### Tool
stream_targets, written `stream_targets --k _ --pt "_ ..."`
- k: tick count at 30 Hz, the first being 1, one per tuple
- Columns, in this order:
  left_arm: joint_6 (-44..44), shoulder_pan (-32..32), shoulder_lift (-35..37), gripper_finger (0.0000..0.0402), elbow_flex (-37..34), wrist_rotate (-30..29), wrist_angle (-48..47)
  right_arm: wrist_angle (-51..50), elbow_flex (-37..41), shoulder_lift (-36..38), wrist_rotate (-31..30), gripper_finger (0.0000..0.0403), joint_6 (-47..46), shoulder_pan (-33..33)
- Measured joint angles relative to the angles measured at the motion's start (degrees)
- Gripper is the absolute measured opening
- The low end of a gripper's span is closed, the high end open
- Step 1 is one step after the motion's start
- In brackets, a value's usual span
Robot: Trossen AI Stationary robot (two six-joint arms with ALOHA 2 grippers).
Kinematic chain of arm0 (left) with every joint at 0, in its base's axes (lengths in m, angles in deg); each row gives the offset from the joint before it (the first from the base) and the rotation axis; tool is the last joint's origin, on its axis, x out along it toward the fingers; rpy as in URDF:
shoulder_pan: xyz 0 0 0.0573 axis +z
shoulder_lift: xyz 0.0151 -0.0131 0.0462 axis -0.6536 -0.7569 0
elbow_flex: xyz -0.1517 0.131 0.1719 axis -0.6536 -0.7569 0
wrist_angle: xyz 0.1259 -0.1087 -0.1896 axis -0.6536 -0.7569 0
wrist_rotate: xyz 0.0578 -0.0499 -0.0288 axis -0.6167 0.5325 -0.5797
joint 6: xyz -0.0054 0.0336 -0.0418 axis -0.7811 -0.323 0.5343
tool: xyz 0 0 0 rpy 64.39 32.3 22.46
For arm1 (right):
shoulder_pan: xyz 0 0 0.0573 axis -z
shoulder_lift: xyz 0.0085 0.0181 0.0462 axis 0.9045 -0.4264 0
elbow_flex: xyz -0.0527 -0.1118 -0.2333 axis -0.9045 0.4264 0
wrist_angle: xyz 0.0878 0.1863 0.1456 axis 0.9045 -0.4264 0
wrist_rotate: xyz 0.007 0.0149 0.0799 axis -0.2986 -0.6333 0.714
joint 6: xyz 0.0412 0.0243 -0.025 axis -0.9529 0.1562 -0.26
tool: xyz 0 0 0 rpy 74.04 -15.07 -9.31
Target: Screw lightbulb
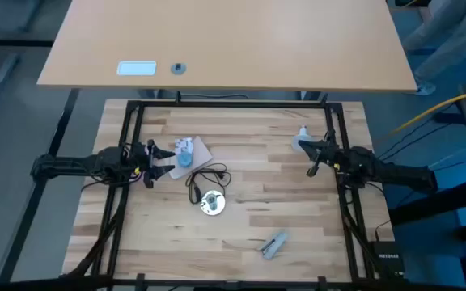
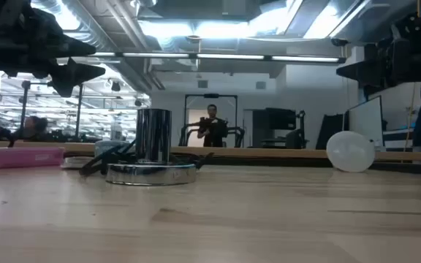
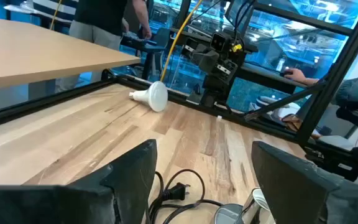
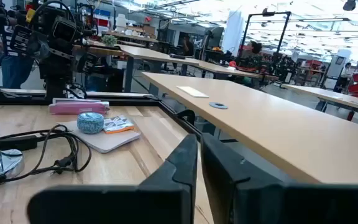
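The frosted-white lightbulb [image 1: 302,144] lies on its side on the wooden table at the right, and also shows in the left wrist view [image 3: 152,96] and the low view [image 2: 351,151]. My right gripper [image 1: 312,162] is shut and empty [image 4: 199,155]. It hangs above the table just near-side of the bulb. My left gripper [image 1: 171,160] is open and empty [image 3: 204,180]. It is held above the table at the left and points toward the right side. The silver disc base [image 1: 210,203] with its black cord [image 1: 205,178] stands near the table's middle.
A small blue round cap [image 1: 184,159] sits on a flat pad [image 1: 194,149] just beyond my left gripper. A grey object [image 1: 273,244] lies toward the near right. A black frame [image 1: 233,103] borders the table. A second tabletop [image 1: 233,40] stands behind it.
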Motion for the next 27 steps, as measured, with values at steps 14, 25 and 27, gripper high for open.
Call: stream_targets --k 14,25,27 --pt "0.0 -0.02 0.02 0.0255 0.0 0.0 0.02 0.04 -0.01 0.01 -0.32 0.0027 0.01 0.0" --pt "-0.01 0.0 0.0 0.0255 0.0 0.0 0.01 0.04 -0.02 0.01 -0.94 0.0027 0.01 0.0" --pt "-0.01 -0.01 0.01 0.0255 0.0 0.0 0.0 0.04 -0.02 0.02 -0.96 0.0027 0.02 0.0"
